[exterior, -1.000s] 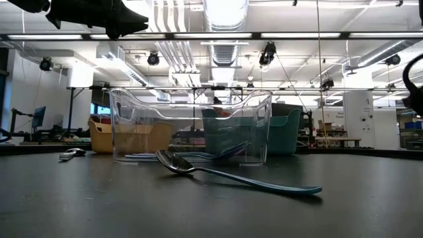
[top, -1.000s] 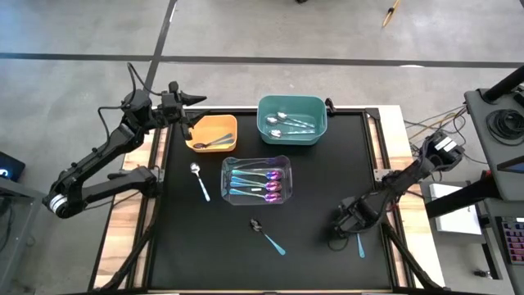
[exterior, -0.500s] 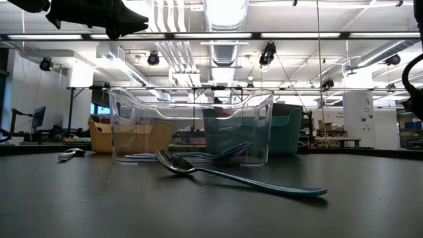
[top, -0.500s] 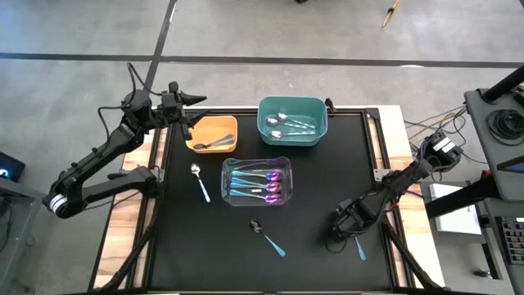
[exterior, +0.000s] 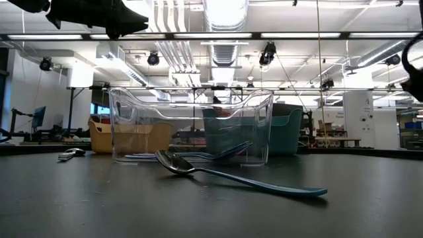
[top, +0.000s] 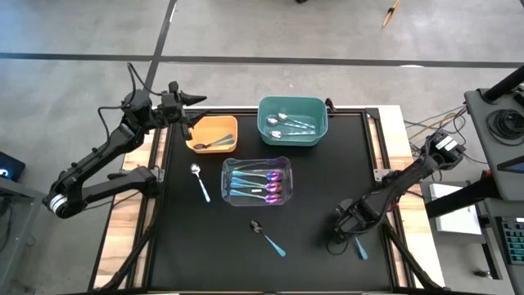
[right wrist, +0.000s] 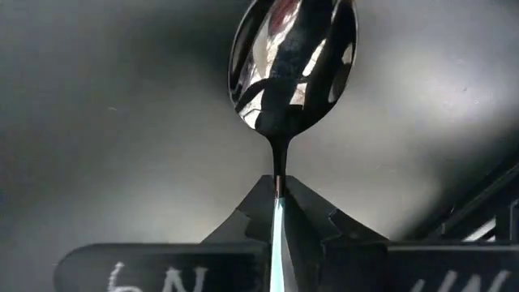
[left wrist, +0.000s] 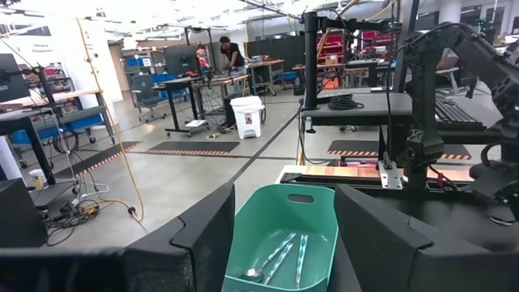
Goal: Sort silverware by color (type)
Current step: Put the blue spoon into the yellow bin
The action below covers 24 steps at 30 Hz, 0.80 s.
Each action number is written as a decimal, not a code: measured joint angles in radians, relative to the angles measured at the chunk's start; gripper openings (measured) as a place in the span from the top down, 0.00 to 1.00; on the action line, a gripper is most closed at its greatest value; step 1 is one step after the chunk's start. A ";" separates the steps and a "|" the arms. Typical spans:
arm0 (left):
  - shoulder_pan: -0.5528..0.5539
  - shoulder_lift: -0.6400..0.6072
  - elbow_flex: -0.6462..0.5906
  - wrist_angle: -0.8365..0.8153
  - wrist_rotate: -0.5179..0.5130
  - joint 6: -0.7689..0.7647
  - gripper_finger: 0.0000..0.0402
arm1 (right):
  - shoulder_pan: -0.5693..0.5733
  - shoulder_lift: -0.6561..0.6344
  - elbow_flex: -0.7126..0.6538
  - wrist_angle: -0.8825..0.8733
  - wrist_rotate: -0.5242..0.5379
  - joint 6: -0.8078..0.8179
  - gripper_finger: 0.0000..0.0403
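My right gripper (top: 344, 229) stands near the table's right near corner, pointing steeply down, shut on a spoon with a dark shiny bowl (right wrist: 292, 57) and a teal handle (top: 360, 248). Two more spoons lie flat on the black table: a silver-bowled one (top: 199, 180) at the left and a dark-bowled one (top: 268, 236) in the middle, which also shows in the low view (exterior: 238, 177). My left gripper (top: 184, 111) waits open, level, by the orange bin (top: 214, 133). My right gripper pinches the spoon's thin neck (right wrist: 278, 180), just behind the bowl, between its two fingertips (right wrist: 312, 212). The fingers come from above, slanting down. The teal handle runs back between them and sticks out toward the near right. Whether the bowl touches the table I cannot tell.
The teal bin (top: 292, 120) at the back holds silver spoons (left wrist: 280, 255). The clear bin (top: 256, 180) in the middle holds several purple-bowled spoons. The orange bin holds a dark spoon. Bare black table lies between the bins and the right edge.
My right gripper has risen a little near the right edge; in the low view its dark shape has gone upward.
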 joint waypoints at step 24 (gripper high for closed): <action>0.000 0.000 0.000 0.007 0.000 -0.008 0.52 | -0.271 -0.089 0.379 0.043 0.710 -0.678 0.98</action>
